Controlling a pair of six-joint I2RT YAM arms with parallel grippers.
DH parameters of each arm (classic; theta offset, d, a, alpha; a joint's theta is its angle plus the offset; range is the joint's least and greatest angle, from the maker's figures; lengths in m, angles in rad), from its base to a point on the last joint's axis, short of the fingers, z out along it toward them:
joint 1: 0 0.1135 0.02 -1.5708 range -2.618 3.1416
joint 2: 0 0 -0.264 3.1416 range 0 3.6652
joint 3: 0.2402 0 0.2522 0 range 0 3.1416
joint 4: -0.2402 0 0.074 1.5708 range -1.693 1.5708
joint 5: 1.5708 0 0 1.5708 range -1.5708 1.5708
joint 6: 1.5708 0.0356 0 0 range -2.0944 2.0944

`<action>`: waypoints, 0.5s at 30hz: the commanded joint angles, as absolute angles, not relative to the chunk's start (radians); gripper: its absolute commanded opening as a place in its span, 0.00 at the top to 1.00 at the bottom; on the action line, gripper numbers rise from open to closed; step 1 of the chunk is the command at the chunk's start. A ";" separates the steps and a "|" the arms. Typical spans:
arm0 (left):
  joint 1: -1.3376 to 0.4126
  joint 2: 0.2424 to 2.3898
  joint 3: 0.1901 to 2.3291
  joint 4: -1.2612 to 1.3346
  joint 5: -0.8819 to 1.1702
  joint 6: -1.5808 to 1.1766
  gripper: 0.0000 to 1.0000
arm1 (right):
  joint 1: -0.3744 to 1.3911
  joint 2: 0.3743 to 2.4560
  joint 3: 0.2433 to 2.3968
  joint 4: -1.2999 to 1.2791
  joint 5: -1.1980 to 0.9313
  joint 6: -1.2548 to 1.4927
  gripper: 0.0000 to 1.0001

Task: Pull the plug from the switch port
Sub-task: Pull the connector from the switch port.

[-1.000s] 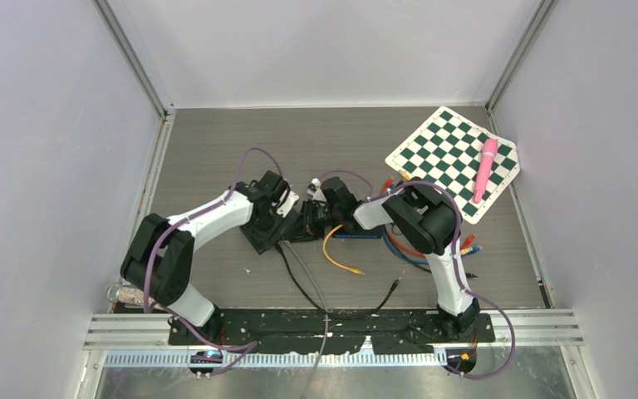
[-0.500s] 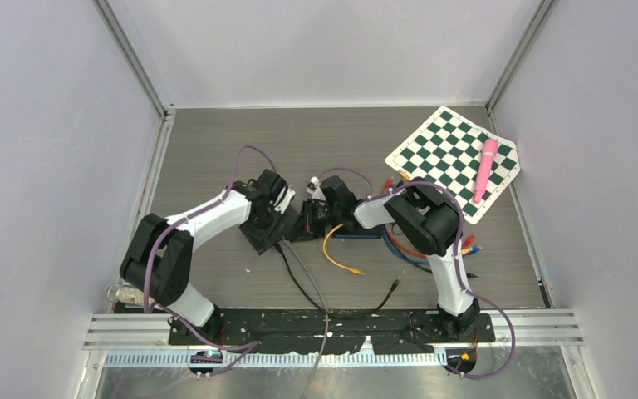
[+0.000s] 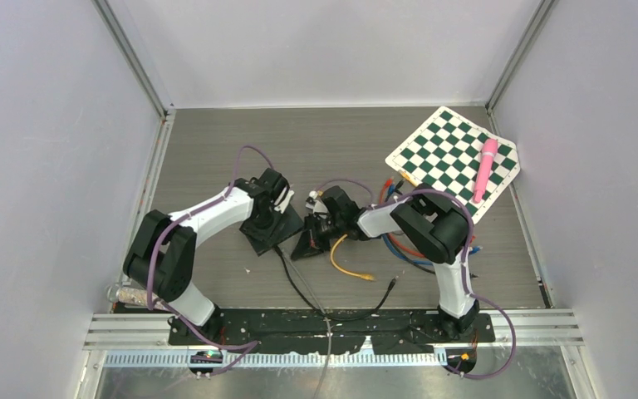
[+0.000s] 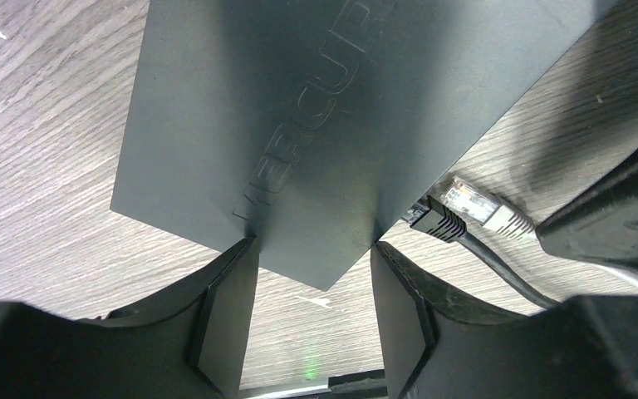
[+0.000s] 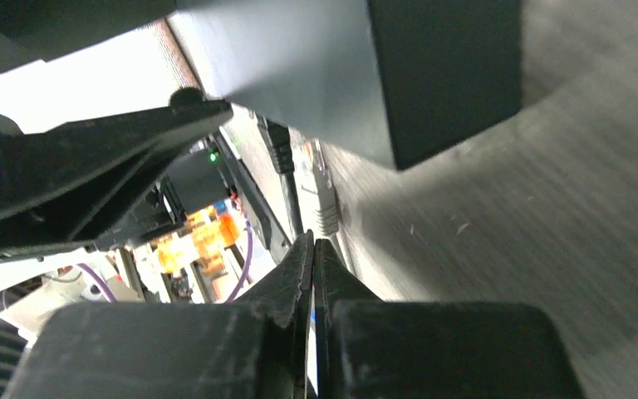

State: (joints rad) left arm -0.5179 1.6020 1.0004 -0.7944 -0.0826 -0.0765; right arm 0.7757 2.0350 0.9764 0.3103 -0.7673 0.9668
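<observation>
The black switch lies mid-table; in the left wrist view it shows embossed lettering. My left gripper is closed on the switch's near corner, with one finger against each side edge. A black plug sits in a port on the switch's right edge, and a grey-white plug lies outside the port beside it. Both also show in the right wrist view, the black plug and the grey-white plug. My right gripper is shut, its tips just below the grey-white plug's boot, with nothing visibly between the jaws.
A yellow cable with a loose end lies right of the switch. A black cable runs toward the near edge. Blue and orange cables lie under the right arm. A checkered board with a pink pen sits back right.
My right gripper has moved nearer, low beside the switch's port edge. The yellow cable has shifted right and nearer. The left gripper stays on the switch.
</observation>
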 commanded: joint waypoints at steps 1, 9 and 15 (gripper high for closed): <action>-0.500 1.640 0.997 -0.742 -0.149 -0.101 0.47 | 0.786 1.956 0.956 0.293 -0.830 0.931 0.95; -0.476 1.469 0.969 -0.650 -0.136 -0.167 0.32 | 0.766 1.797 1.030 0.044 -0.658 0.727 0.89; -0.389 1.305 0.956 -0.612 -0.147 -0.315 0.21 | 0.787 1.789 1.123 -0.228 -0.492 0.550 0.59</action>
State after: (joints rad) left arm -0.4488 1.4277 0.9627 -0.6952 -0.1196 -0.1921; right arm 0.7712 1.8172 1.0752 -0.0364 -0.6167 0.7044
